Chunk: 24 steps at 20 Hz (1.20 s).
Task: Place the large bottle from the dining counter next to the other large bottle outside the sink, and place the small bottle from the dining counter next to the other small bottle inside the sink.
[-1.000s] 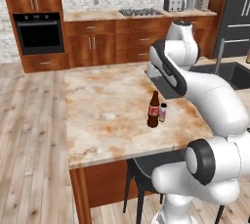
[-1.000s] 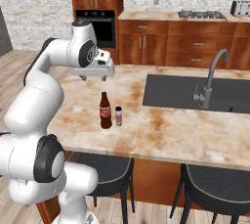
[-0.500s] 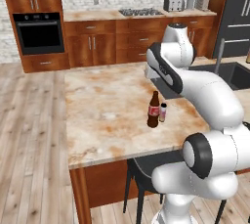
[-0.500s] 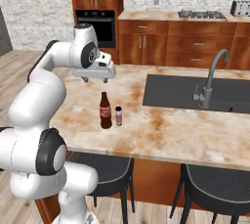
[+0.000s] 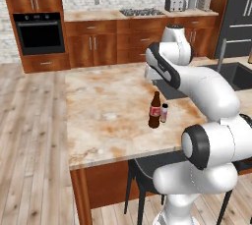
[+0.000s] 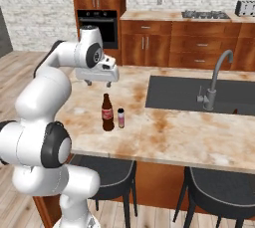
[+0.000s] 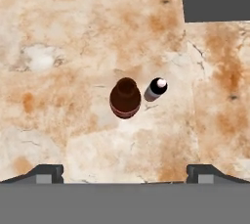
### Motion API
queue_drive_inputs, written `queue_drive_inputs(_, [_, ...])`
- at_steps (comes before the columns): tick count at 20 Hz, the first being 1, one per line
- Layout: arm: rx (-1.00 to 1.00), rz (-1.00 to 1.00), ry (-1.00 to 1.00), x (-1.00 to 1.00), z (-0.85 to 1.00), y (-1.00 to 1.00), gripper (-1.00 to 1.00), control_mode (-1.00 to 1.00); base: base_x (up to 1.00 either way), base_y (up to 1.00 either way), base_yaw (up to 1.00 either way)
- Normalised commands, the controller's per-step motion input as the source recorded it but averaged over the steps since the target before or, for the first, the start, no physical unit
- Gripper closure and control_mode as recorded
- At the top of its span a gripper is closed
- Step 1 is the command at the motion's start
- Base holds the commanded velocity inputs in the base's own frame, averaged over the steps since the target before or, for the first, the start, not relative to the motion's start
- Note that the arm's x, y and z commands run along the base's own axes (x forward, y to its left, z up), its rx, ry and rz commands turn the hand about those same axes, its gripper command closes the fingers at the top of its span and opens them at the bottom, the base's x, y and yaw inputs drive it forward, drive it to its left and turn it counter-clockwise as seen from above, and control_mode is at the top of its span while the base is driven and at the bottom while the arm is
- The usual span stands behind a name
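Two bottles stand upright on the dining counter: one large bottle, brown with a red label, and one small bottle just beside it, toward the sink. The end effector hovers above them, empty, fingers spread wide.
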Motion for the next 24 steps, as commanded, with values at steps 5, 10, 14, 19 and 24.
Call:
queue_drive_inputs(5, [0.05, 0.0, 0.05, 0.4, -0.05, -0.02, -1.0, -1.0, 0.0, 0.0, 0.0])
queue_drive_inputs(10, [0.15, 0.0, 0.0, 0.21, -0.04, -0.14, -1.0, -1.0, 0.0, 0.0, 0.0])
queue_drive_inputs(14, [0.01, 0.0, 0.02, 0.06, -0.19, 0.0, -1.0, -1.0, 0.0, 0.0, 0.0])
queue_drive_inputs(19, [-0.03, 0.0, 0.04, 0.02, -0.21, 0.0, -1.0, -1.0, 0.0, 0.0, 0.0])
queue_drive_inputs(24, [0.0, 0.0, 0.03, 0.09, -0.35, 0.0, -1.0, -1.0, 0.0, 0.0, 0.0])
